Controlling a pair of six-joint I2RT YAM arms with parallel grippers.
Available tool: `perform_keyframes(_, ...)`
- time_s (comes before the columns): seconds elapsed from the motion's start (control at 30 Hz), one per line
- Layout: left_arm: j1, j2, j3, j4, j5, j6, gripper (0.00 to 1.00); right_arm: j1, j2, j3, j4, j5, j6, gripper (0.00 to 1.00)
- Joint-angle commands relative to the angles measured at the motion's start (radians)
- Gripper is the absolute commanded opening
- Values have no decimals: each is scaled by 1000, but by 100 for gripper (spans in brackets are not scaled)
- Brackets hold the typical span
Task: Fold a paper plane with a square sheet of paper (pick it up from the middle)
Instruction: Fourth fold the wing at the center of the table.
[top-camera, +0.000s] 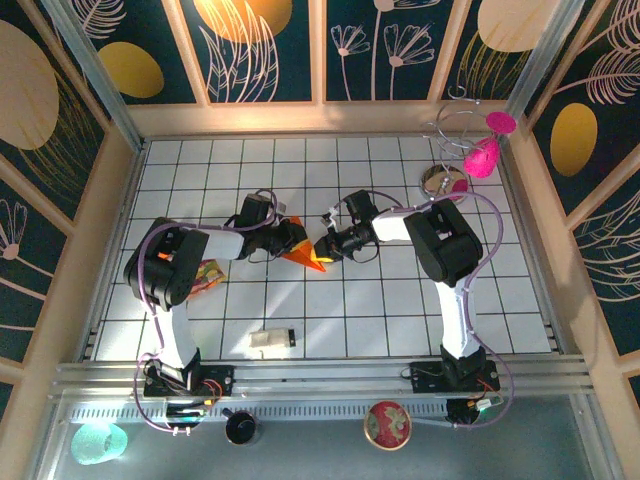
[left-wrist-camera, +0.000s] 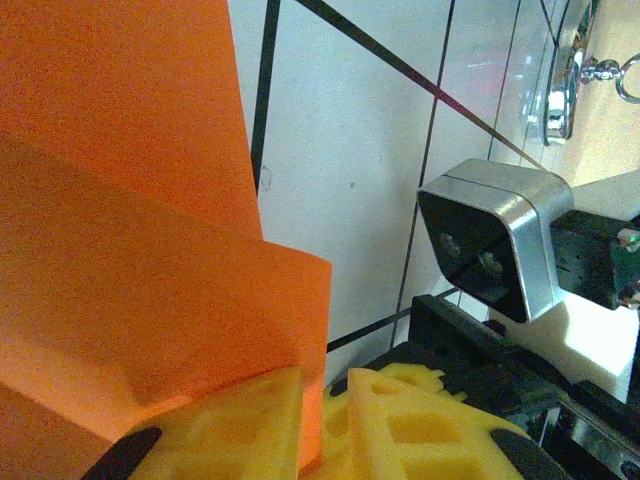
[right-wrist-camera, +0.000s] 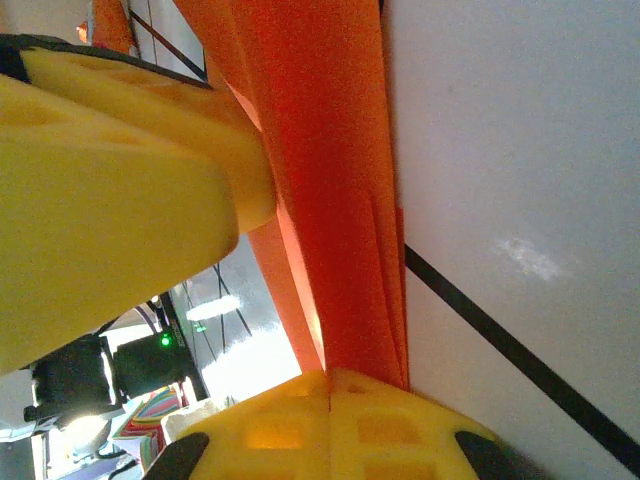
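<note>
Beyond the beige block (top-camera: 271, 340), left gripper (left-wrist-camera: 318, 410) is part open beside the orange paper and right gripper (right-wrist-camera: 330, 390) clamps it, apparently steadying a crease.

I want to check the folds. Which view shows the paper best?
Left wrist: the paper shows its overlapping layers and straight edges. The right wrist sees it edge-on and very close; the top view, a small far wedge.

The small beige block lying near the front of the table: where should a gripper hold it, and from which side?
Hold the beige block across its two long sides, near the middle, coming straight down from above. It lies flat on the table, long axis left to right, apart from other things, so fingers probably fit on both sides.
</note>
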Motion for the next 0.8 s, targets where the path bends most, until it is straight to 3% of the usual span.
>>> perform_keyframes(0.0, -5, 20, 24, -34, -27, -6, 19, -4, 15, 16, -36, 9, -22, 7)
perform_keyframes(0.37, -5, 34, 36, -67, -51, -6, 18, -6, -92, -15, -65, 70, -49, 27)
perform_keyframes(0.6, -5, 28, 32, -63, -46, -8, 18, -3, -208, -71, -47, 187, -37, 26)
perform_keyframes(0.77, -5, 23, 27, -63, -47, -7, 18, 34, -224, -64, -31, 181, -50, 22)
